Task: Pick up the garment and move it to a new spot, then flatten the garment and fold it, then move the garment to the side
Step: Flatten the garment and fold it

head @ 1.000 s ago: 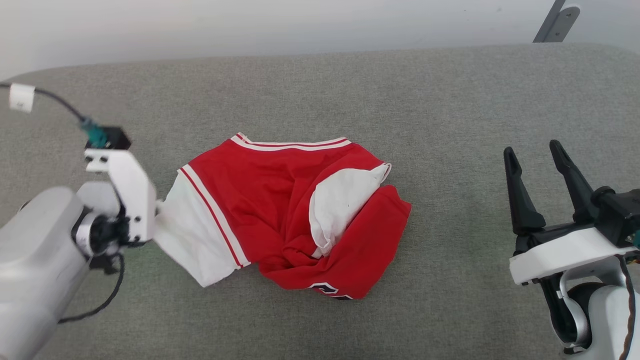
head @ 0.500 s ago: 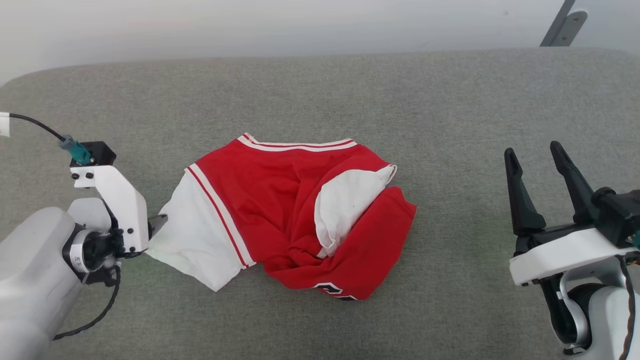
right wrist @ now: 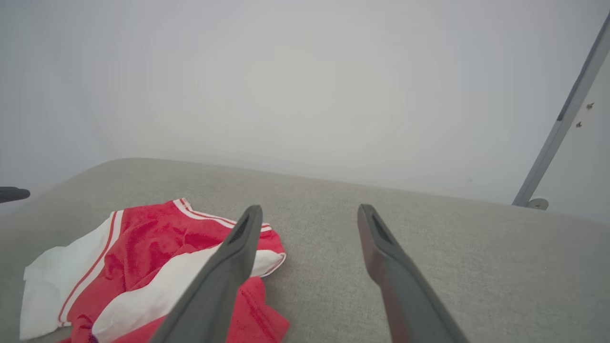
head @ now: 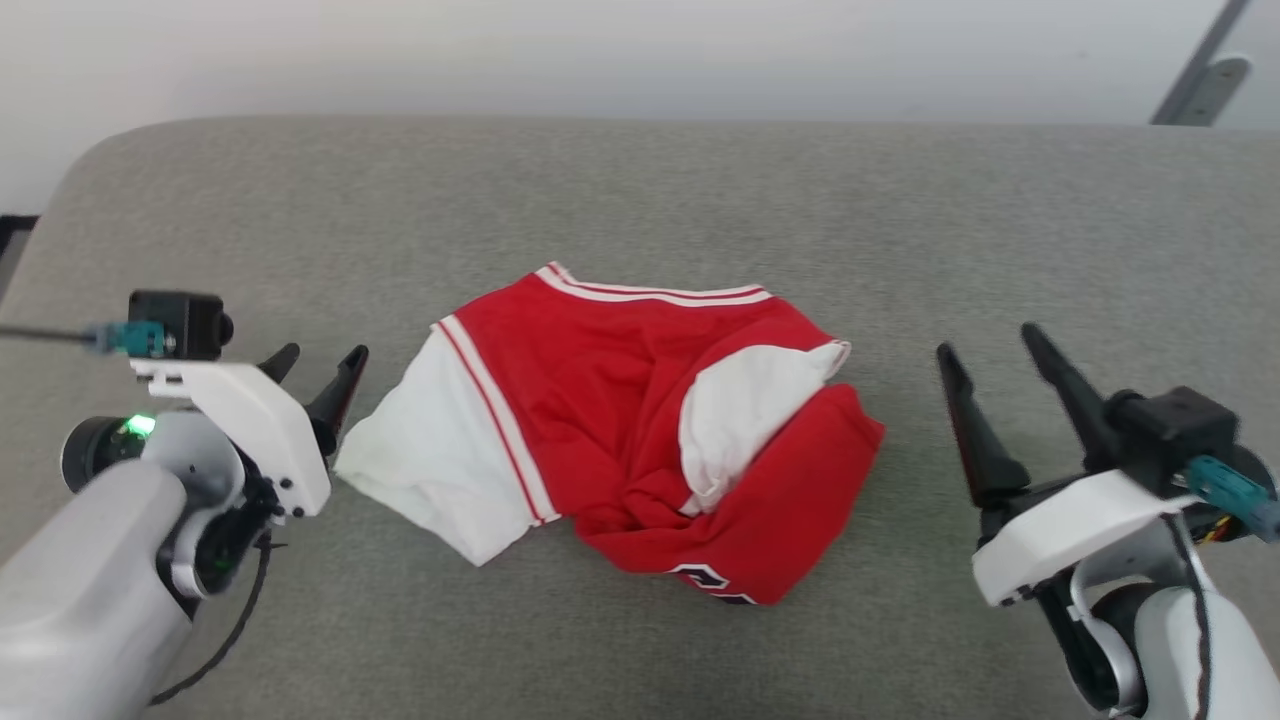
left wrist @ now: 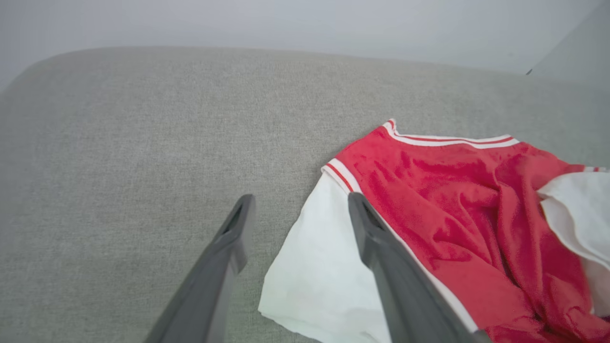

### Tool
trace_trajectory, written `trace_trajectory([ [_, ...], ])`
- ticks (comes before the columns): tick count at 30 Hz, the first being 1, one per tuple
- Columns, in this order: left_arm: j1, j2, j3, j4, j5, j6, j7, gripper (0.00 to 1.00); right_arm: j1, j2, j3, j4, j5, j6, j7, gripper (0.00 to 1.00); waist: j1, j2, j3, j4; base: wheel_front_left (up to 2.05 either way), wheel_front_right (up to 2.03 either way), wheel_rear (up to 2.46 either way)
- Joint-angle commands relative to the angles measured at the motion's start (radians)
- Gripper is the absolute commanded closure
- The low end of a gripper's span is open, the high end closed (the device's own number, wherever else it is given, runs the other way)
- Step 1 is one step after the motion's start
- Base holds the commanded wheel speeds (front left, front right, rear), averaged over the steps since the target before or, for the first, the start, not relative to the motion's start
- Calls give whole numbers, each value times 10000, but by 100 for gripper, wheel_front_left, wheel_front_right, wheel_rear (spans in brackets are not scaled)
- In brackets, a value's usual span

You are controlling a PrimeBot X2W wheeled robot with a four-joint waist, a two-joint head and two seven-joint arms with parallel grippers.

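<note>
**Bright flat light, soft focus up close**

Even diffuse light throughout, with no hard shadows. The garment [head: 620, 420] throws only a thin soft shadow on the grey surface [head: 640, 200] along its near edge, and its inner folds shade to dark red. The wall [head: 600, 50] beyond the garment is washed near white, with no glare spots.

- **Head view:** the right gripper [head: 988, 340], right of the garment, is smeared at its tips, as is the teal plug [head: 1225, 490]. A green lamp [head: 138, 427] glows left of the garment.
- **Left wrist view:** the left gripper [left wrist: 301, 197], in front of the garment, is out of focus, and the cloth is slightly soft.
- **Right wrist view:** hazy and low in contrast, with the fingers blurred.

The surface's far edge behind the garment bows in both wrist views.
</note>
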Motion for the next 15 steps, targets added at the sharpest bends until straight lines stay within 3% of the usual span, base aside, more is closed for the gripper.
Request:
trace_trajectory([
  [1,193,-32,99,-103,154,64,-451,0,0,-92,131,110,171,1,282,0,0,0,50,207,0,0,0],
  [4,373,-107,142,-210,407,111,-1144,0,-38,-274,366,245,368,1,787,0,0,0,72,374,0,0,0],
  [9,848,-420,201,-399,657,141,-2513,0,-88,-880,939,705,935,1,2586,0,0,0,139,794,0,0,0],
  [15,1287,-784,366,-621,1062,155,-3218,0,-422,-1534,1483,1004,1277,1,4163,0,0,0,281,1296,0,0,0],
])
